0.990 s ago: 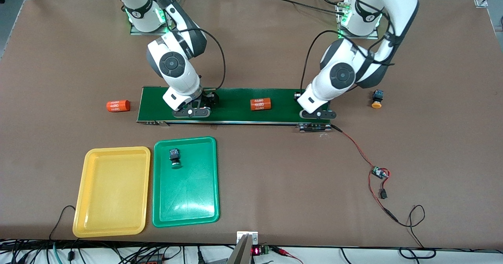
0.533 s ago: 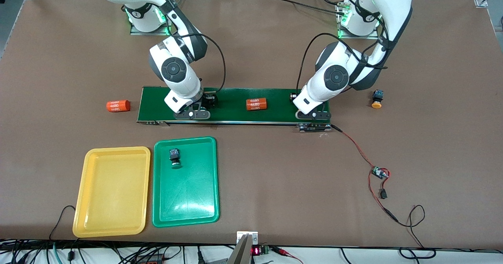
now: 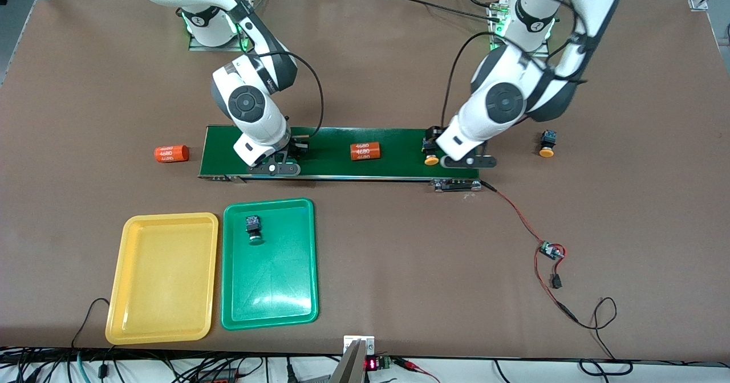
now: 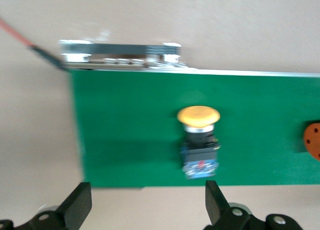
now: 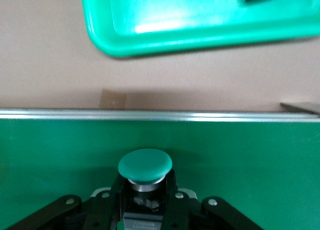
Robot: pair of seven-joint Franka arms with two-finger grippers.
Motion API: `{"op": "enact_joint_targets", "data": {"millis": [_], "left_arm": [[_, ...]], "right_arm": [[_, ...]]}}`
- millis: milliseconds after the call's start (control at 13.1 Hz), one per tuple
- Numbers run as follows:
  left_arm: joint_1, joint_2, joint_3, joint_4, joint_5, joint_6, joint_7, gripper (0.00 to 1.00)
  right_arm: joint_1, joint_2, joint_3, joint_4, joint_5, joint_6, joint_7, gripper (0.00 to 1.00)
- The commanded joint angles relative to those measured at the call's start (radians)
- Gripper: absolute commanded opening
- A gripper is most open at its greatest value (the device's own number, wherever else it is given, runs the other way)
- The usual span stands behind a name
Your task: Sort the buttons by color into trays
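Right end effector (image 3: 283, 156) is closed on a green button (image 5: 145, 166) over the belt (image 3: 336, 152), cap pointing toward the green tray (image 3: 311, 257), which lies nearer the camera. Left end effector (image 3: 467, 161), fingers spread, hovers over the belt's other end beside a yellow button (image 4: 199, 115) (lying on the belt, ungripped).

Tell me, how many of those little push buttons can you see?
4. One green button lies in the green tray. Another green one sits on the belt in the right tool. One orange lies on the belt, one on the table.
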Motion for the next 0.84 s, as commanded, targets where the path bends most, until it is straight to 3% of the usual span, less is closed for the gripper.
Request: {"op": "enact_joint_targets", "data": {"millis": [0,304,533,761], "left_arm": [[0.043,-0.066,0.045,-0.015,-0.002,-0.093,0.009,1.0],[0.045,-0.068,0.165,-0.019,0.18,-0.19,0.065,1.0],[0.048,-0.056,0.277,-0.048,0.196,-0.19,0.247,1.0],[0.051,-0.047,0.378,-0.093,0.196,-0.145,0.416,1.0]], "right_arm": [[-0.02,-0.032,-0.006,0.066,-0.001,-0.027,-0.049,0.31],[-0.033,-0.02,-0.058,0.21,0.01,-0.039,-0.181,0.29],[-0.036,0.051,-0.095,0.311,0.007,-0.028,-0.268,0.29],[-0.027,0.179,-0.115,0.441,0.004,0.007,-0.273,0.29]]}}
